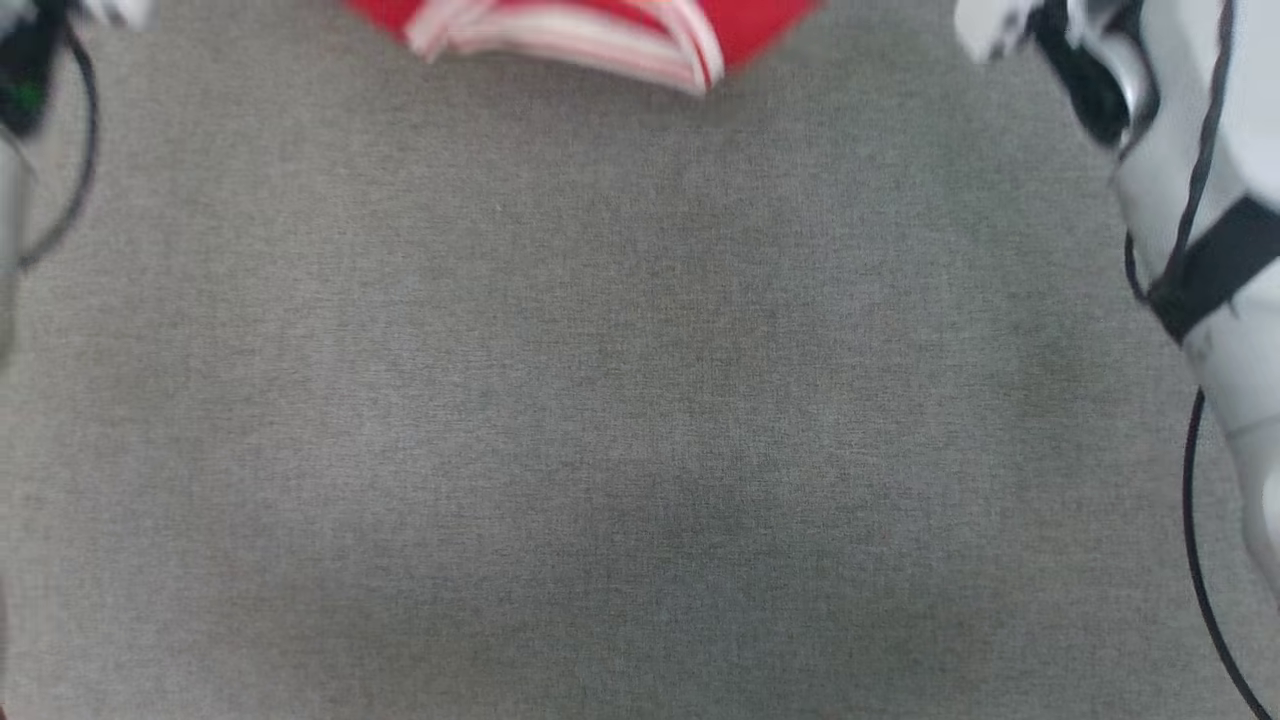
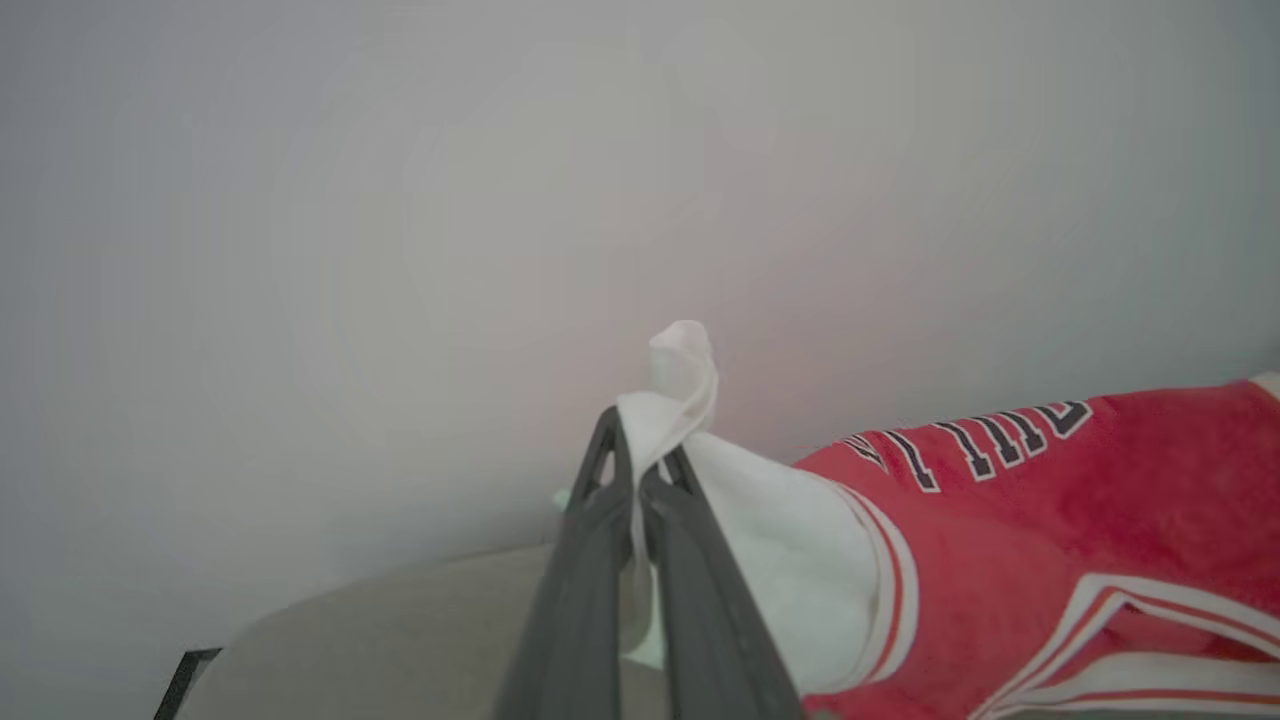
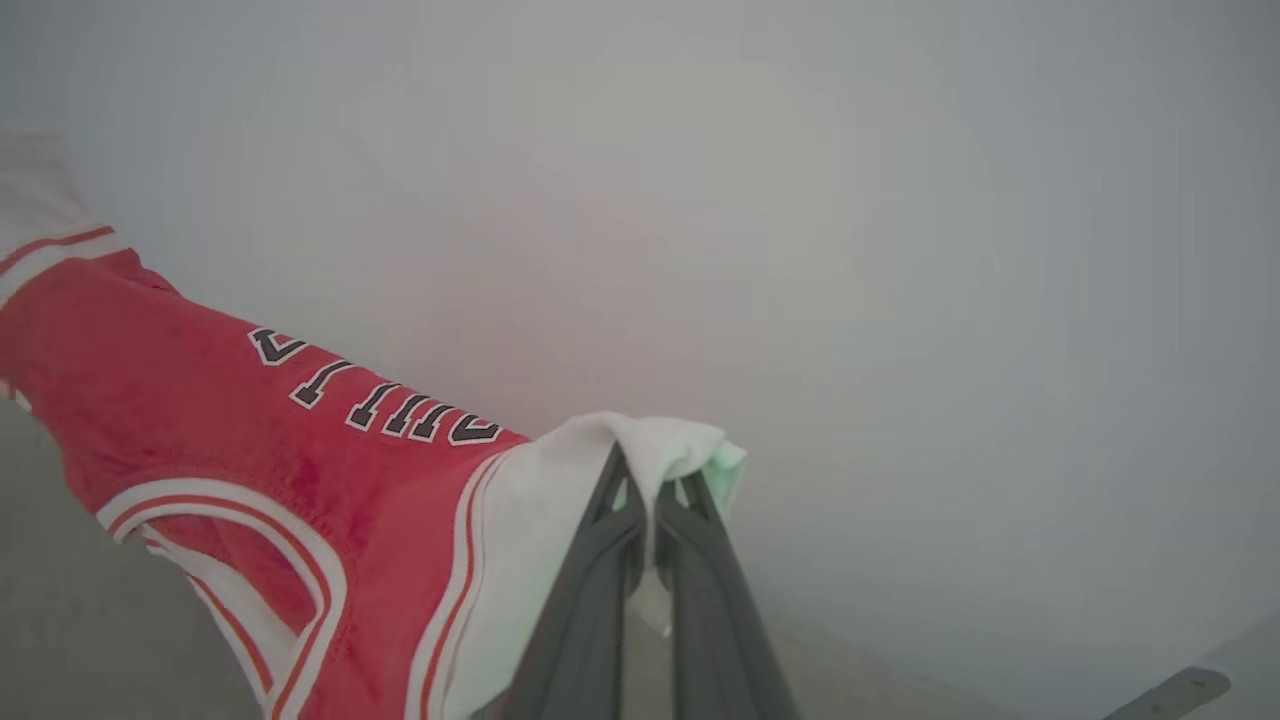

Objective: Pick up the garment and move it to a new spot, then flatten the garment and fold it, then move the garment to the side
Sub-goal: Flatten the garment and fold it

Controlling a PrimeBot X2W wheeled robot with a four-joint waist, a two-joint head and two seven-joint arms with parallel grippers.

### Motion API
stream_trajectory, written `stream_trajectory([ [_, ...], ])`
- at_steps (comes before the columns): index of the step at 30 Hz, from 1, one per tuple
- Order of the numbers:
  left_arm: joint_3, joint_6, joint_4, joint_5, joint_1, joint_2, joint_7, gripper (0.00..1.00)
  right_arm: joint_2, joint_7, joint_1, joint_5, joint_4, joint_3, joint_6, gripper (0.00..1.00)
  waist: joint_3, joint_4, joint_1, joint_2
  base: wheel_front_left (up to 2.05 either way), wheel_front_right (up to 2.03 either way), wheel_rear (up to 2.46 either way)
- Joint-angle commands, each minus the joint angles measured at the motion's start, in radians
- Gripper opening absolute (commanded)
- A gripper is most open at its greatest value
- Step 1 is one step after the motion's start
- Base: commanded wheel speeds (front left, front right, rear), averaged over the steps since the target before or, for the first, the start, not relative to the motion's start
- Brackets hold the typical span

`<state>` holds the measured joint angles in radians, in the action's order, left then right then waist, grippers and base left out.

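Head view steeply down on grey surface point(image 1: 640, 400), wrist views near, facing pale wall point(image 3: 900, 200), sharing the garment point(image 2: 1050, 520)

Grey fabric surface point(image 1: 640, 400) lies open and flat between left arm point(image 1: 25, 90) and right arm point(image 1: 1200, 170). The garment point(image 2: 1050, 520), stretched from left gripper point(image 2: 640, 460) to right gripper point(image 3: 652, 485), bars the gap between them. Pale wall point(image 3: 800, 200) ahead of both fingertips. Outer side of each gripper free.
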<state>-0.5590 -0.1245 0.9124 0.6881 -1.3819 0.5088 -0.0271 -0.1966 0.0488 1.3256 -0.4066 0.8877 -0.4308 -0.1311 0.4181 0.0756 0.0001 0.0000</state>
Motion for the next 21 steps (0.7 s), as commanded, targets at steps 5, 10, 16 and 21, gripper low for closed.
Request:
stream_trajectory([
  [5, -0.067, -0.005, 0.022, 0.098, 0.162, 0.004, 0.166, 0.0, -0.081, -0.156, -0.159, -0.16, -0.101, -0.101, 0.001, 0.0, -0.066, 0.006, -0.0001, 0.0, 0.0, 0.0, 0.0],
  [10, -0.109, -0.005, -0.043, 0.179, 0.311, 0.05, 0.312, 0.0, -0.159, -0.288, -0.304, -0.268, -0.229, -0.129, 0.001, 0.0, -0.121, 0.007, -0.0001, 0.0, 0.0, 0.0, 0.0],
  [16, -0.114, 0.015, -0.187, 0.246, 0.497, 0.131, 0.404, 0.0, -0.262, -0.468, -0.521, -0.363, -0.408, -0.126, 0.001, 0.0, -0.19, 0.013, -0.0001, 0.0, 0.0, 0.0, 0.0],
  [21, -0.112, 0.096, -0.423, 0.293, 0.688, 0.211, 0.451, 0.0, -0.322, -0.617, -0.716, -0.423, -0.566, -0.065, 0.001, 0.0, -0.239, 0.02, -0.0001, 0.0, 0.0, 0.0, 0.0],
])
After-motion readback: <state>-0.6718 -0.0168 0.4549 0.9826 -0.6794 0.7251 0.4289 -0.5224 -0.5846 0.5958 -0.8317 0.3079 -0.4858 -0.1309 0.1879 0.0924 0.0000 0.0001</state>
